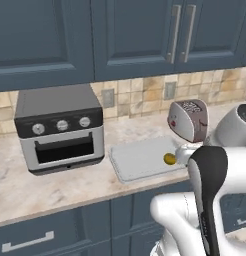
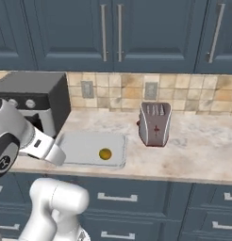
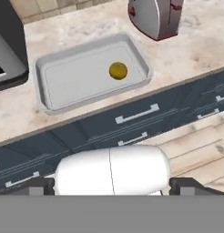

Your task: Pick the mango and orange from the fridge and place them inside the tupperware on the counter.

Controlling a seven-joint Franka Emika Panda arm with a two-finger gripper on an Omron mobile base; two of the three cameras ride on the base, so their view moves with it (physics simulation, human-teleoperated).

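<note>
While you look down from the hand camera, a small round yellow-orange fruit (image 3: pixel 118 70) lies inside the tupperware (image 3: pixel 54 103) on the counter (image 3: pixel 191 50), toward the end nearest the toaster (image 3: pixel 155 16), with the toaster oven (image 1: pixel 60 127) at the tray's other end. Your arm (image 1: pixel 210 185) is drawn back and held high in front of the drawers (image 3: pixel 136 113). Only dark finger stubs show at the bottom, so you cannot tell whether the gripper (image 3: pixel 112 185) is spread or closed.

Beige marbled stone tabletop (image 1: pixel 55 187), smooth. Shallow pale grey translucent plastic tupperware (image 3: pixel 63 86), matt. Glossy silver metal toaster (image 2: pixel 154 123). Pale wood plank floor (image 3: pixel 200 150).
</note>
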